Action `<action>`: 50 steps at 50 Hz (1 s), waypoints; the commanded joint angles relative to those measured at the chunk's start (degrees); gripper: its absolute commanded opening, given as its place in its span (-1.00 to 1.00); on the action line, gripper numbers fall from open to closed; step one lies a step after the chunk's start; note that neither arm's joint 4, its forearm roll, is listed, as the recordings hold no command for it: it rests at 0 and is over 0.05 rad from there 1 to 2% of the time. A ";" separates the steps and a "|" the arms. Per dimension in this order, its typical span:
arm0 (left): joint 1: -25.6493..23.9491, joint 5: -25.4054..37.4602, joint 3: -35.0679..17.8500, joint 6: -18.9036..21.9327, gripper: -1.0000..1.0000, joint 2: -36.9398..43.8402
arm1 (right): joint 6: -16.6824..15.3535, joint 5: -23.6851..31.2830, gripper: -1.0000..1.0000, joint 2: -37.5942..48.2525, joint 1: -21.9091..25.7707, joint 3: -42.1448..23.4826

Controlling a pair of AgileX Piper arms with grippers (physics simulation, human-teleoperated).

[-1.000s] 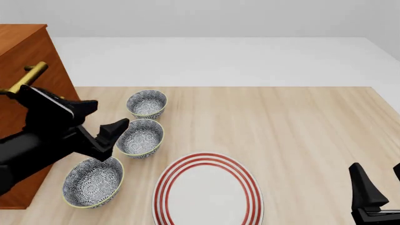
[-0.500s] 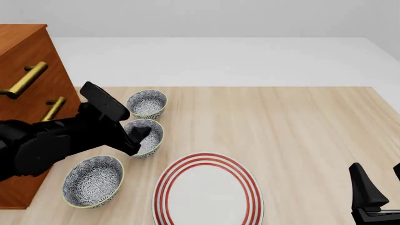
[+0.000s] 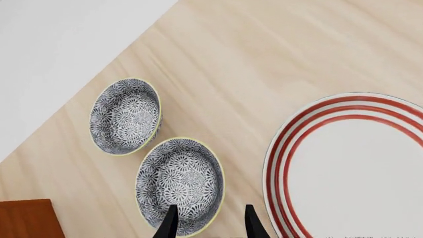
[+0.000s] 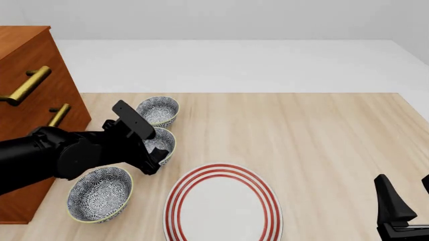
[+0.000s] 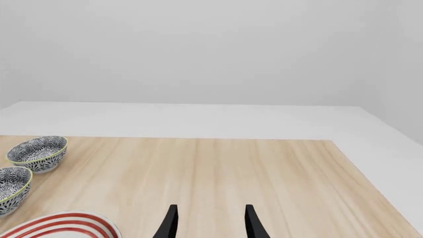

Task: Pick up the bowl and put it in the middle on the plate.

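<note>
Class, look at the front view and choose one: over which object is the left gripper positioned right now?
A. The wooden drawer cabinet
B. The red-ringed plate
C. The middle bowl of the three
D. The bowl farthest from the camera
C. In the front view the left gripper hangs over the middle bowl, and the left wrist view shows its open fingertips straddling that bowl's rim beside the plate.

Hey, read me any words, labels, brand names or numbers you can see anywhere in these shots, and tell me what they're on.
No readable text in any view.
The bowls carry only a grey-blue floral pattern.
The plate has only red rings.
The wooden cabinet shows just brass handles.
</note>
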 commanded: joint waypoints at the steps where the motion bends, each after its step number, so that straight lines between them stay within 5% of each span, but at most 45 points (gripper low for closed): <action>1: 0.14 0.61 -0.68 1.12 1.00 2.67 | -0.26 -0.15 1.00 -0.02 0.04 0.01; 30: 5.54 -3.26 -2.54 4.62 1.00 14.15 | 0.16 0.03 1.00 0.03 0.01 0.03; 50: 2.13 -3.88 -3.09 2.66 1.00 17.51 | 0.06 -0.02 1.00 0.01 0.04 0.03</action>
